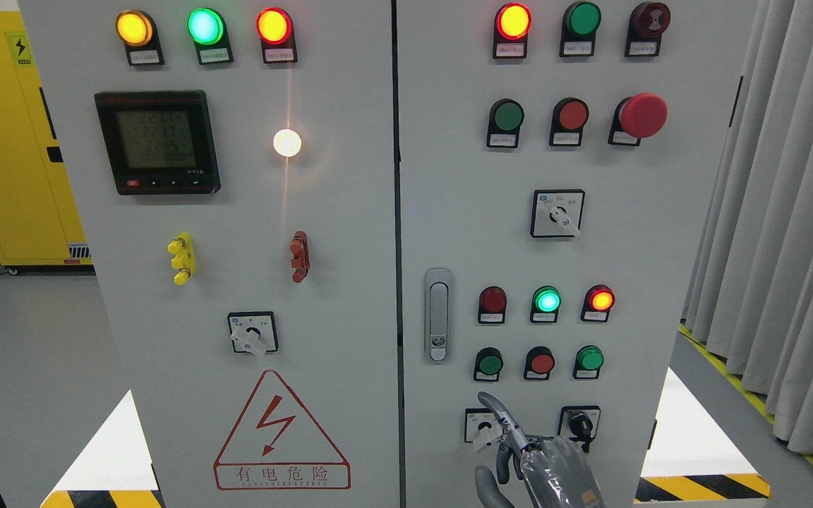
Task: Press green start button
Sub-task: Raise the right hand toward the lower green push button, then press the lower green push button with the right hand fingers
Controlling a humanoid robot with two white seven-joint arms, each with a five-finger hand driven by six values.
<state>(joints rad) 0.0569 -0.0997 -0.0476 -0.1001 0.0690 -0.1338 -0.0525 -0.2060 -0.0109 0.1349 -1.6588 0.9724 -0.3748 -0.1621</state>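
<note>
Hand (533, 458) of mine rising from the bottom edge before the right-hand cabinet door (660, 247), index finger (502, 416) extended up and to the left, remaining fingers curled, nothing held. I cannot tell from which side its arm enters. Fingertip lies below the lowest button row, just above a small selector switch (480, 425). Green start button (489, 364) sits at the left of that row, directly above the fingertip and apart from it, beside a red button (540, 363).

Bright, sharp; white lamp (286, 143) flaring
</note>
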